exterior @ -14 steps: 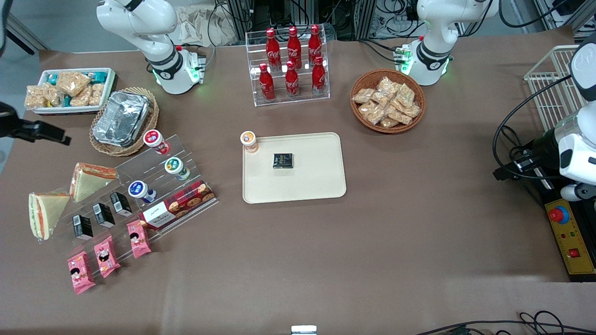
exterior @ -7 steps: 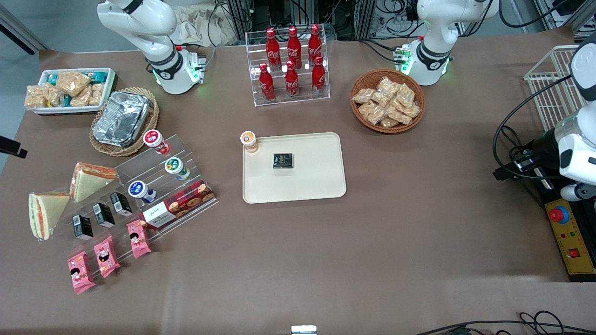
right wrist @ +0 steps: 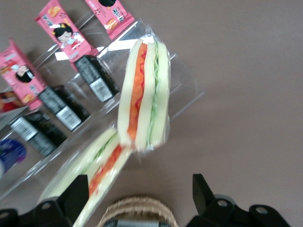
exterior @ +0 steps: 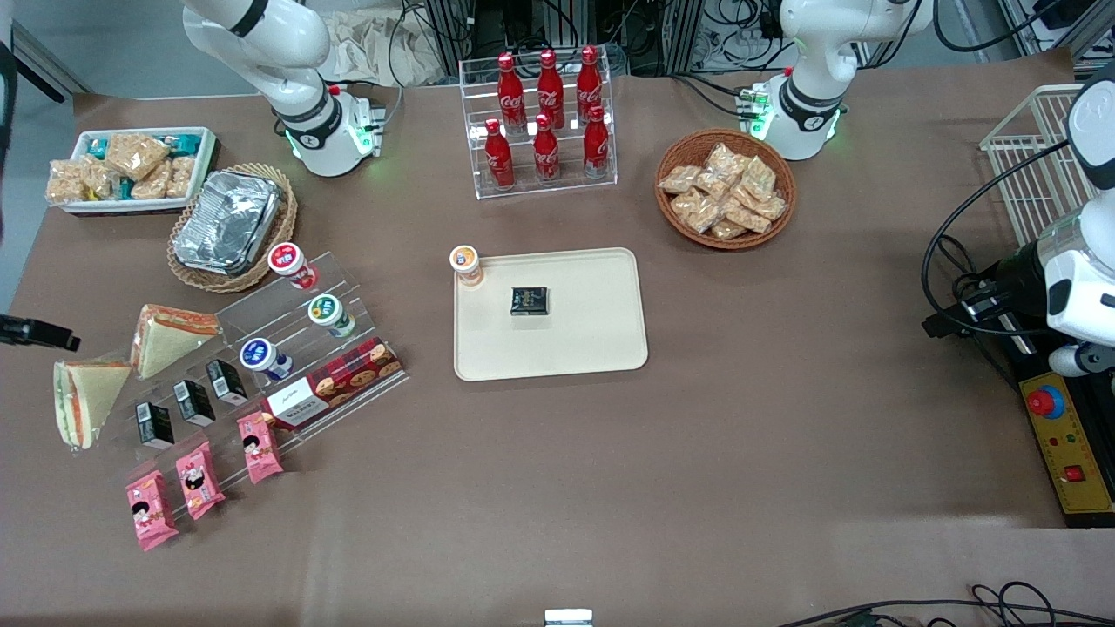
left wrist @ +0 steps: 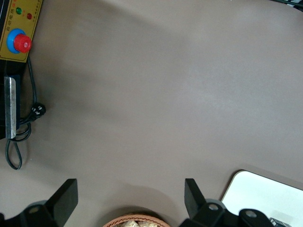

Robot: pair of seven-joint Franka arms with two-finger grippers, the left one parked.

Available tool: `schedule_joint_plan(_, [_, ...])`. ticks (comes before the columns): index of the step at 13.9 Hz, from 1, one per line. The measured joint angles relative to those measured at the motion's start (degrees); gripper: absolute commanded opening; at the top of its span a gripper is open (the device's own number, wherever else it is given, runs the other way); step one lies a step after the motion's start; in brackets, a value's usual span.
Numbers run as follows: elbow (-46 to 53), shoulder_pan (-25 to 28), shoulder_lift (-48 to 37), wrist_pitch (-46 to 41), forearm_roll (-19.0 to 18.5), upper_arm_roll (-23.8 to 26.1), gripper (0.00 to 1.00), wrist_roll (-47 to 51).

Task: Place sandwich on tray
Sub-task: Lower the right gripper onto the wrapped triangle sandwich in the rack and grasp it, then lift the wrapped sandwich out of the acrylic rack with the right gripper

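1. Sandwich [exterior: 83, 402]: clear-wrapped wedge with green and orange filling, lying at the working arm's end, on the edge of the clear acrylic stepped rack [exterior: 261, 366]. In the right wrist view its thick edge [right wrist: 144, 97] faces the camera.
2. Second sandwich [exterior: 170, 335], with a red-orange filling edge: beside the first, farther from the front camera.
3. Tray [exterior: 610, 340]: cream rectangle near the table's middle, well apart from the sandwich. It carries a small black packet [exterior: 529, 300], and an orange-lidded cup [exterior: 466, 264] stands at its corner.
4. Gripper [right wrist: 142, 198]: above the two sandwiches, fingers spread apart and holding nothing; in the front view only a dark part [exterior: 35, 332] shows at the frame edge.
5. Rack contents: pink snack packs [exterior: 199, 477], black cartons [exterior: 192, 402] and a plaid biscuit box [exterior: 335, 383].
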Motion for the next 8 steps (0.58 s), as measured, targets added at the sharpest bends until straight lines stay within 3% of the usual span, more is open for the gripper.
schedule_joint_plan(6, [-6.8, 0.0, 1.0, 10.0, 0.0, 0.0, 0.97, 0.0])
schedule_joint_plan(8, [-7.3, 0.0, 1.8, 11.4, 0.0, 0.0, 0.84, 0.0])
